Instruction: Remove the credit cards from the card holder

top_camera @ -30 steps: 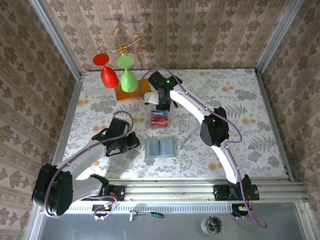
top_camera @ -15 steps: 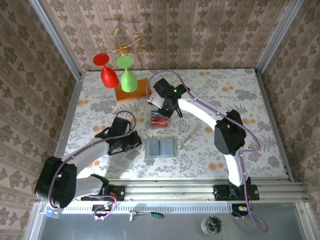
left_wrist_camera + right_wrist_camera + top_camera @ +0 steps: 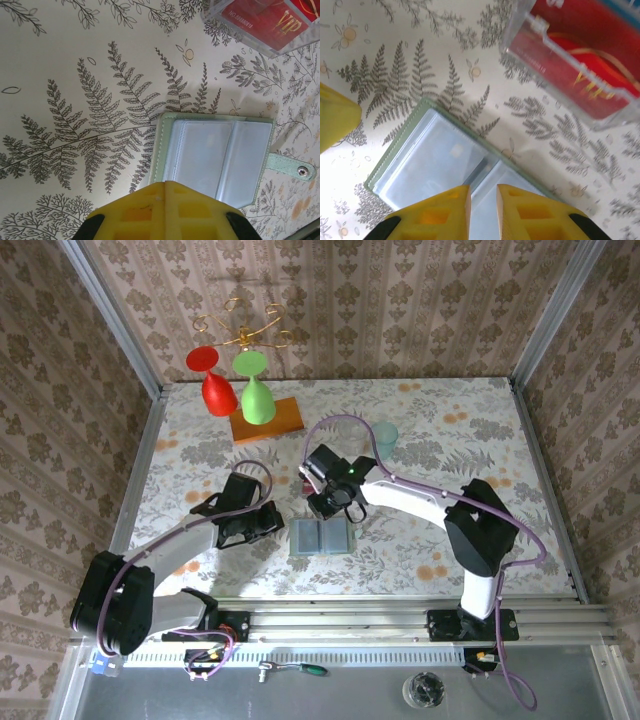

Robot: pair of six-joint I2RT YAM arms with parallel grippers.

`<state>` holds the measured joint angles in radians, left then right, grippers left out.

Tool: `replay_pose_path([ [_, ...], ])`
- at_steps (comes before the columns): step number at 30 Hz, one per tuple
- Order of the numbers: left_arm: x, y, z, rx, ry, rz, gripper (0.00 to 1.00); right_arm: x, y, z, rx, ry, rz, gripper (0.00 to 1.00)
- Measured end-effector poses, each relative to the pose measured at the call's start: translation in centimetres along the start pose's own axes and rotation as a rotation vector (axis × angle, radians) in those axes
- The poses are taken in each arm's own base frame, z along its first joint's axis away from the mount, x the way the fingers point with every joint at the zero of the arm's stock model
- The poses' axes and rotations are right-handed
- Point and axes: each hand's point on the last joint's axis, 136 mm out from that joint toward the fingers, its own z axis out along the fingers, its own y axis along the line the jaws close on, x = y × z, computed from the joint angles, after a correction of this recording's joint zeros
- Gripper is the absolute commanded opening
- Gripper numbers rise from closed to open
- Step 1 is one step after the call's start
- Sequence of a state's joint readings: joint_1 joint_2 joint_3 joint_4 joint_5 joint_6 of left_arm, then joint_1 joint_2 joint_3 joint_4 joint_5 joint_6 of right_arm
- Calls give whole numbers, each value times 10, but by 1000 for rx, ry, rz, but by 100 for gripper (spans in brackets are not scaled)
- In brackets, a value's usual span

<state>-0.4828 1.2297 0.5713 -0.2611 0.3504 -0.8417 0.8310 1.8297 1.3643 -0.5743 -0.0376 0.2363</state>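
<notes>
The card holder (image 3: 322, 538) lies open and flat, sage-green edged with pale grey-blue pockets (image 3: 215, 157), its snap strap (image 3: 295, 170) sticking out to one side. My left gripper (image 3: 274, 523) is shut just beside its left edge, yellow fingertips (image 3: 165, 186) pressed together on nothing. Over the holder's far edge hovers my right gripper (image 3: 336, 508), its jaws (image 3: 482, 192) a narrow gap apart above the centre fold, with nothing between them. The red credit cards (image 3: 575, 65) rest in a clear case just beyond the holder; from above, a red corner of the credit cards (image 3: 305, 483) peeks past the right arm.
An orange wooden board (image 3: 268, 420) at the back carries a red glass (image 3: 218, 392) and a green glass (image 3: 257, 398) under a gold rack. A pale teal cup (image 3: 385, 434) stands to the back right. The left finger (image 3: 335, 120) shows at the right wrist view's edge.
My right arm has swung from the far side, near the board and cards, back toward me and now sits over the open holder. The left arm has barely moved.
</notes>
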Motion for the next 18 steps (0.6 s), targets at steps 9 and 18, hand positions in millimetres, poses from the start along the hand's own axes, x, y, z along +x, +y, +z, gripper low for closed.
replay_pose_path([
  [9,3,3,-5,-26,10,-12,4,4,17,3,-30,-4,72,23],
  [18,7,8,-1,-28,19,-11,3,24,16,23,-46,8,153,23],
])
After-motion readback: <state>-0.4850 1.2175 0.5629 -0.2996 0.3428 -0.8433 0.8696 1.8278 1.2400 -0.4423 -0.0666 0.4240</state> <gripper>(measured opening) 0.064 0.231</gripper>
